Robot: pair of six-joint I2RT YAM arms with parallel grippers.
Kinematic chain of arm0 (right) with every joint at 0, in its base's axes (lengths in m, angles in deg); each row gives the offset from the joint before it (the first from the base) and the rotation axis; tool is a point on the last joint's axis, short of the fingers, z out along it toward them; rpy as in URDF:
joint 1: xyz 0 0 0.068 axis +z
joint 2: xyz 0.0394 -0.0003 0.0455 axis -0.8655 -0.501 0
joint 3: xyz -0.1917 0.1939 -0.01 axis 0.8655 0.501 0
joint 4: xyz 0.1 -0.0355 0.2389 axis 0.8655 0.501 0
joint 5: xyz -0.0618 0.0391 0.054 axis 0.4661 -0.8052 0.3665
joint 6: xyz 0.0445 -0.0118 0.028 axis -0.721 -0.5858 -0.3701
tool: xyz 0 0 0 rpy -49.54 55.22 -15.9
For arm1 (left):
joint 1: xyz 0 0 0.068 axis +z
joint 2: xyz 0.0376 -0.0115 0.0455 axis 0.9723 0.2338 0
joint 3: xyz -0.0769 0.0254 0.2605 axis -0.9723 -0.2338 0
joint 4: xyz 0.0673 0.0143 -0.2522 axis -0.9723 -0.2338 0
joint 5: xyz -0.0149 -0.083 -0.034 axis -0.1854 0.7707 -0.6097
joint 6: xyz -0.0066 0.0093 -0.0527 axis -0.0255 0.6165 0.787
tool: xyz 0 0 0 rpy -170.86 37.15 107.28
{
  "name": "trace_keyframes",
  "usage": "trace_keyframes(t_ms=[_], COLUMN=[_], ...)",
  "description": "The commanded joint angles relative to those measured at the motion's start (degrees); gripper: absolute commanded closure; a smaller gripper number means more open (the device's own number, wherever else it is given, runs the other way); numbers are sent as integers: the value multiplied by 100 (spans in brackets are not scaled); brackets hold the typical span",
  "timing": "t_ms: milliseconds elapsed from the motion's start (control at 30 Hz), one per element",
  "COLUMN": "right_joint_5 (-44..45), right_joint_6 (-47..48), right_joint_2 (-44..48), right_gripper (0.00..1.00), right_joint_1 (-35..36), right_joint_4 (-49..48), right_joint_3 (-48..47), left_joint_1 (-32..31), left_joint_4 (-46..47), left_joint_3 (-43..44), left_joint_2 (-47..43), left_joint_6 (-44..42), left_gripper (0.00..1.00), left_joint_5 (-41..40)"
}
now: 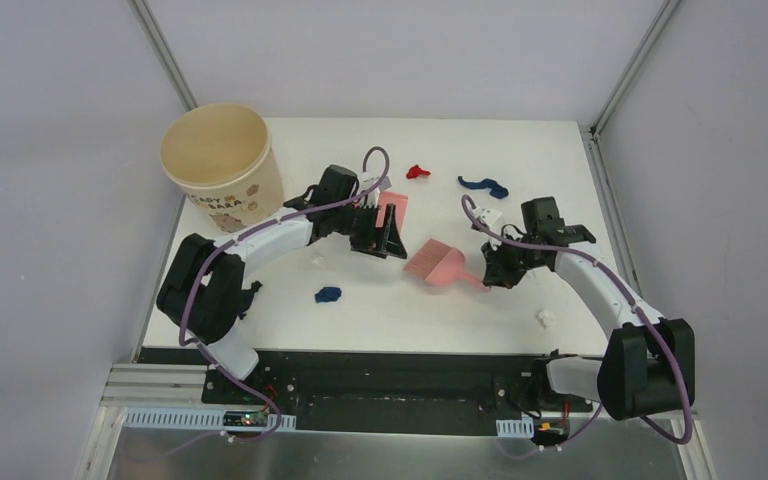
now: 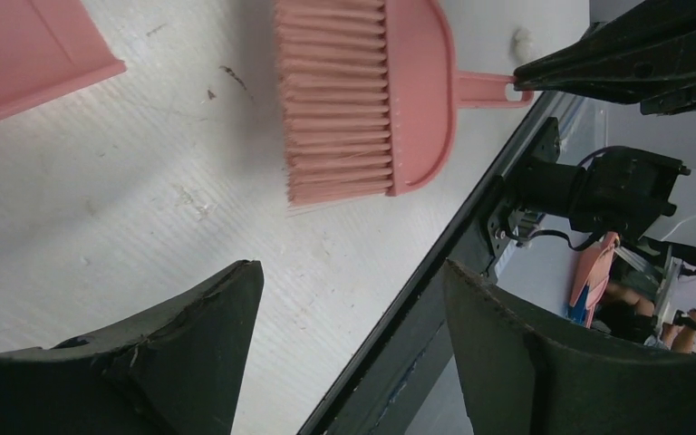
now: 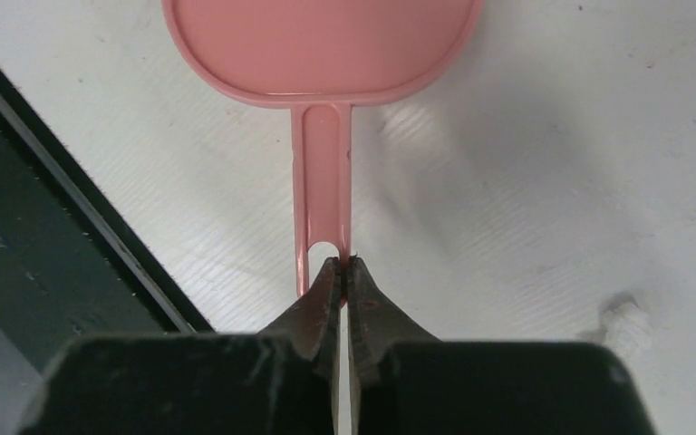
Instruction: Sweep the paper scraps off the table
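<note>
Nipping the brush (image 3: 324,72) handle's end, the right pincer (image 3: 343,265) is clamped, plain only wrist-side; left pincer (image 2: 352,272) stands apart.

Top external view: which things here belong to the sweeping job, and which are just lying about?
Job: paper scraps; table; pink hand brush, pinched at its handle end by the right end effector; pink dustpan, beside the open left end effector.
Lying about: beige bucket, unused now, though possibly the bin.
</note>
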Motion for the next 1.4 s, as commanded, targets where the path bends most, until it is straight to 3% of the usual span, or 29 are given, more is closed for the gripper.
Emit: trace_keyframes(t_ms=[0, 167, 367, 500, 633, 667, 833, 933, 1100, 1200, 1367], right_joint_5=[-833, -1300, -1405, -1511, -1397, -1240, -666, -313, 432, 939, 1050], right_joint_6=[106, -293, -609, -661, -660, -745, -801, -804, -473, -366, -183], right_joint_2=[0, -225, -715, -1021, -922, -839, -29, 382, 167, -168, -666], right_gripper=[100, 100, 100, 100, 100, 100, 53, 38, 37, 42, 50], right_joint_1=[-49, -264, -378, -386, -384, -384, -369, -267, 433, 792, 1078], right_joint_4=[163, 210, 193, 270, 194, 68, -513, -880, -1016, -1105, -963], right_joint_3=[-174, -339, -452, -550, -488, -429, 4, 328, 408, 339, 241], left_joint_1=[-114, -792, -2113, -3028, -3849, -4066, -4642, -4702, -4704, -4704, -4694], left_joint_4=[509, -44, 127, 195, -52, -150, -13, 169, 458, 889, 1493], left_joint_3=[-12, 1, -587, -866, -648, -555, -617, -1004, -1478, -1683, -2011], left_joint_2=[-256, -1272, -2227, -2207, -1299, -1051, -729, -1214, -2364, -2902, -3359], left_joint_6=[66, -1837, -3600, -4406, -5075, -5178, -5284, -5214, -4967, -4850, -4648], left_gripper=[27, 30, 29, 31, 41, 41, 40, 38, 35, 31, 26], left_joint_5=[42, -1085, -2541, -3390, -4287, -4591, -5103, -5052, -5374, -5785, -5880])
